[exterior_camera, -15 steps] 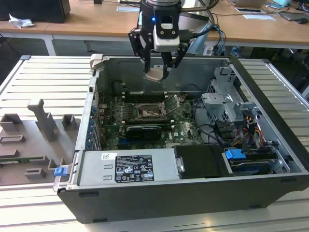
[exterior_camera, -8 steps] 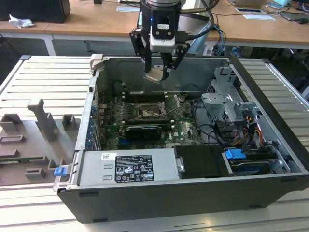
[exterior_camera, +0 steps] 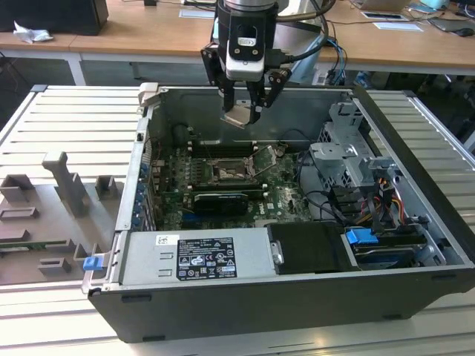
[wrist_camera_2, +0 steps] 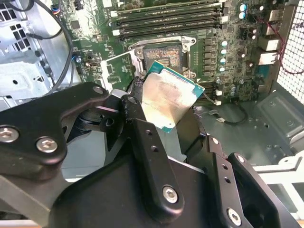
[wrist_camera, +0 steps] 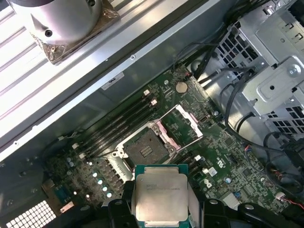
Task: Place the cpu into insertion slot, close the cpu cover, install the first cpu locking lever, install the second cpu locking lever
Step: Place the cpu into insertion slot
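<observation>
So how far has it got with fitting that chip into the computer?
Early on. Picking up is done: the claw holds the cpu in the air above the open case. The insertion slot is empty and the cpu cover stands open beside it. Seating the chip, closing the cover and both locking levers are left.
</observation>
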Controlling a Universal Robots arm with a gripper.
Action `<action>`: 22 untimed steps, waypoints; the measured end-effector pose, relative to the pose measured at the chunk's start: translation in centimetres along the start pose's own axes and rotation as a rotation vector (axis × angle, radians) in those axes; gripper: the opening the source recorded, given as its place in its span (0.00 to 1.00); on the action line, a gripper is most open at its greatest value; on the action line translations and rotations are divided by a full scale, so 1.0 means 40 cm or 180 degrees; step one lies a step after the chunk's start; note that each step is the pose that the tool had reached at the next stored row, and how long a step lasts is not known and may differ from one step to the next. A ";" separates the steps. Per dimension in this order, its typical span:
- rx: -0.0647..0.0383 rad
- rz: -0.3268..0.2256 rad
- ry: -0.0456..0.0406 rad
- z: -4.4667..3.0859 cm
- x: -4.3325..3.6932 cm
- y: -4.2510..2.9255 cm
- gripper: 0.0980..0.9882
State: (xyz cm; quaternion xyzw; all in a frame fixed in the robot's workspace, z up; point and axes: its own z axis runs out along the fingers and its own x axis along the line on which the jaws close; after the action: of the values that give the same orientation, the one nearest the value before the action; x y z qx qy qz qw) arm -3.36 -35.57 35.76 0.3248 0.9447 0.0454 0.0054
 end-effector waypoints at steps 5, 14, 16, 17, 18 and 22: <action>-0.0002 0.0121 -0.0011 0.001 0.000 0.000 0.48; -0.0008 0.0411 -0.0037 0.004 0.000 0.000 0.48; -0.0010 0.0507 -0.0045 0.005 0.000 0.000 0.48; -0.0011 0.0541 -0.0049 0.006 0.000 0.000 0.48; -0.0011 0.0587 -0.0053 0.007 0.000 -0.001 0.48; -0.0014 0.0835 -0.0073 0.017 0.000 -0.001 0.48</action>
State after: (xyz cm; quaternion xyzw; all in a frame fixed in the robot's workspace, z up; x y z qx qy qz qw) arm -3.35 -35.57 35.10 0.4459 0.8939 0.0441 0.0110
